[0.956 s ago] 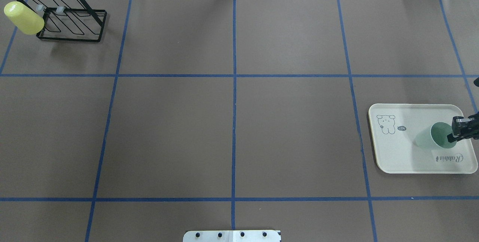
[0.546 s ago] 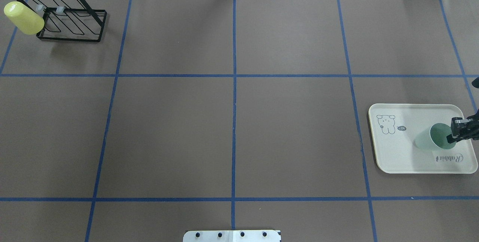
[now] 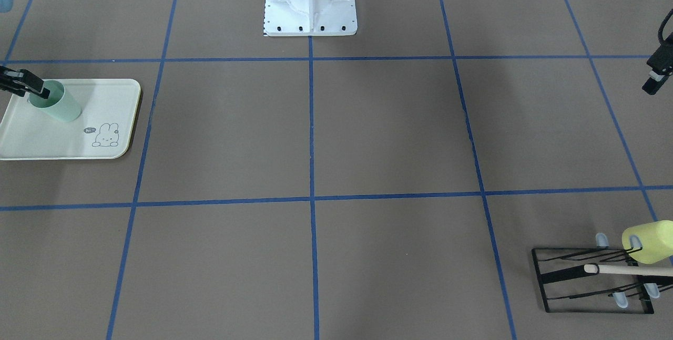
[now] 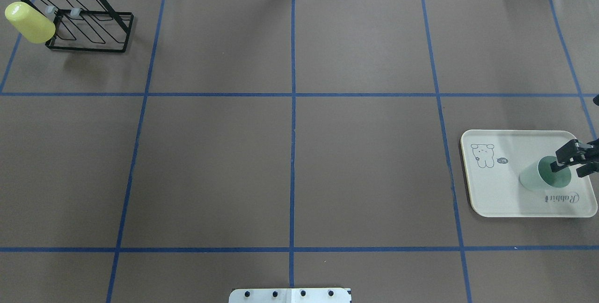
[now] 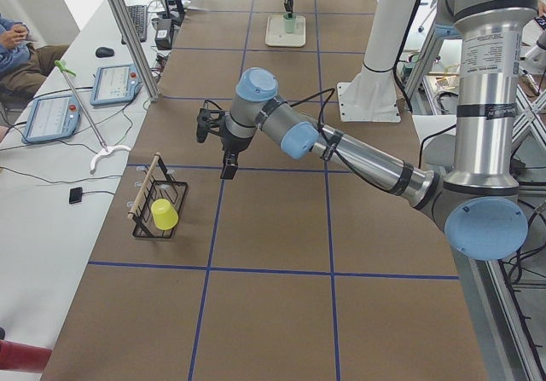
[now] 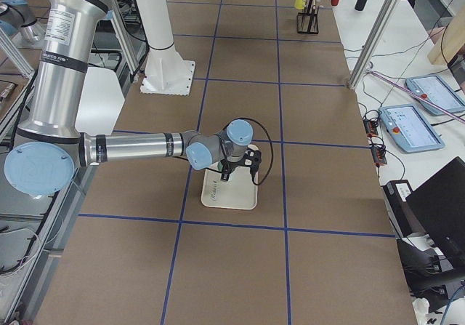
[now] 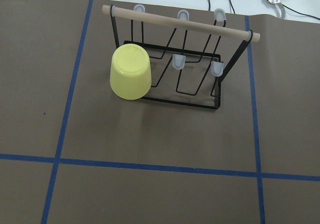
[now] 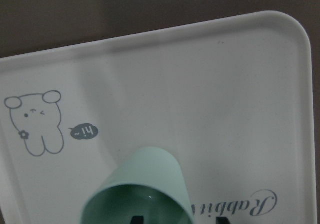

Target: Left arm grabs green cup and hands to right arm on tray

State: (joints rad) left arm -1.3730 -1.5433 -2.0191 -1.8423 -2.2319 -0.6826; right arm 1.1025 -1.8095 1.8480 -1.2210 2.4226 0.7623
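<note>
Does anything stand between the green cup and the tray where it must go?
Nothing visible does: the cup is already on the tray, with the right gripper open at its rim.

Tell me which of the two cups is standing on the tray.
The mint-green cup, upright on the cream tray; the yellow cup hangs on the black wire rack instead.

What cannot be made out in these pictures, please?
Left gripper: cut off by the front-facing view's right edge; open or shut unclear.
Green cup: its near rim cut by the right wrist view's bottom edge.
Tray: too small in the left view to read.
</note>
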